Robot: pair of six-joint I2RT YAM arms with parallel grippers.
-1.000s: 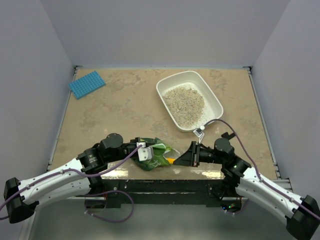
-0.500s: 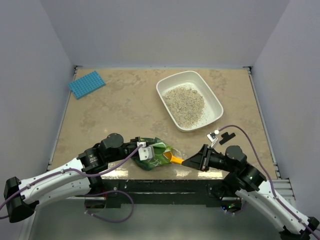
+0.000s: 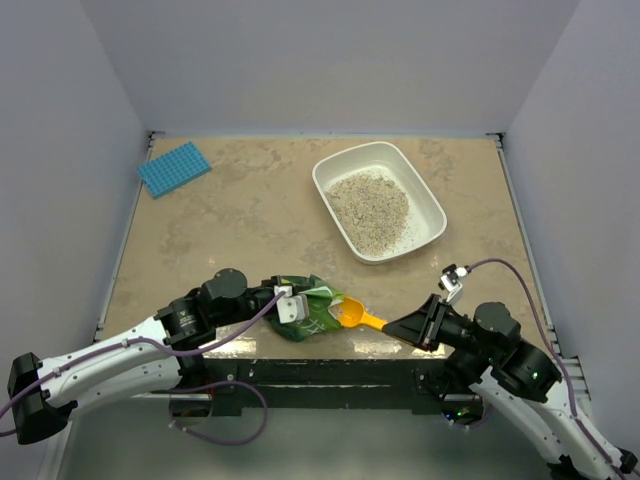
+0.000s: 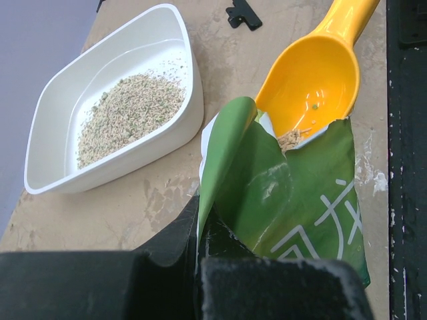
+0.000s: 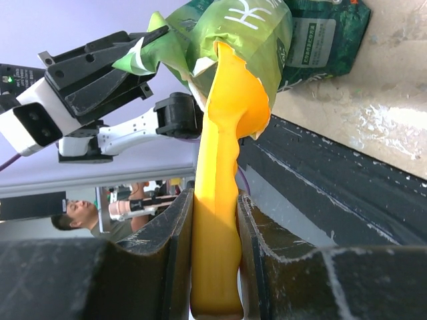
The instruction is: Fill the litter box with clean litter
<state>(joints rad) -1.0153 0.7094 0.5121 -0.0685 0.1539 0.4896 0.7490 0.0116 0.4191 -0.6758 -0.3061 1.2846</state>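
Top external view shows the left gripper [image 3: 293, 303] pinched shut on the torn lip of a green litter pouch [image 3: 318, 316] and the right gripper [image 3: 393, 325] clamped on the handle of an orange-yellow scoop [image 3: 352, 314], its bowl at the pouch mouth, while the white litter box [image 3: 431, 206], farther back on the table [image 3: 240, 220], holds a heap of clean litter [image 3: 368, 208].

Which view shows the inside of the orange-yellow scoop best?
The left wrist view: the scoop faces the camera, its bowl almost empty at the green bag's mouth. The top external view shows it small; the right wrist view shows only the back of the bowl and the handle, held in the right gripper.
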